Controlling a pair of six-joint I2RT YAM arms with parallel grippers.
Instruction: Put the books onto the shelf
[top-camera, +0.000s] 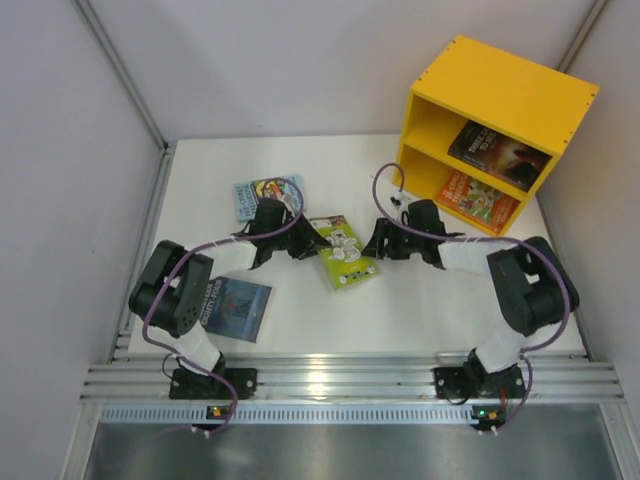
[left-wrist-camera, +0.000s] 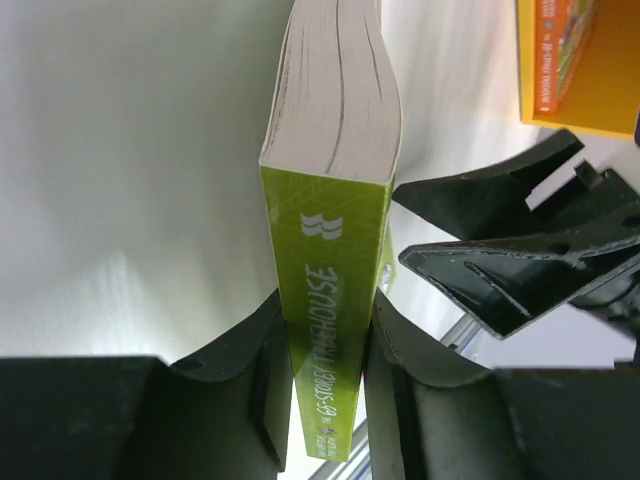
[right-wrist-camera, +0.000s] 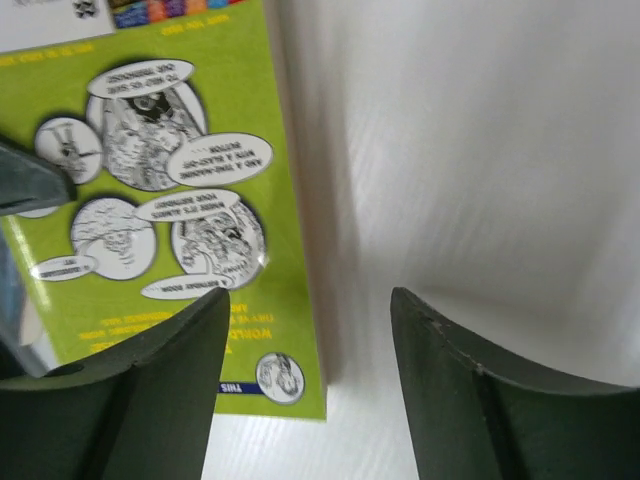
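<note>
1. Nearest my bases, a blue-grey book (top-camera: 240, 308) lies flat on the white table (top-camera: 420, 300). My left arm's elbow overlaps it on the side toward the table edge.

2. My left gripper (left-wrist-camera: 325, 320) is clamped on the lime green book (top-camera: 345, 252). One finger (left-wrist-camera: 262, 360) presses each cover just beside the spine. In the left wrist view the spine faces the camera and the page edges fan out beyond it. The book sits mid-table, between my two grippers. Whether its far edge rests on the table I cannot tell.

3. My right gripper (right-wrist-camera: 312, 305) stands open with nothing between its fingers. In the right wrist view one finger (right-wrist-camera: 180, 370) overlaps the book's green cartoon cover near its edge, and the other hangs over bare table. I cannot tell whether that finger touches the cover. From above, this gripper sits just beside the book on the shelf side.

4. Beyond my left gripper, a light blue book (top-camera: 262, 190) lies flat on the table, partly hidden by the wrist.

5. Farthest, at the back right corner, stands the yellow shelf (top-camera: 520, 85), its open front turned toward the table.
   - Upper compartment: one dark book (top-camera: 500, 152) with a reddish glow on its cover, lying flat.
   - Lower compartment: one orange-red book (top-camera: 478, 197), also lying flat.
</note>
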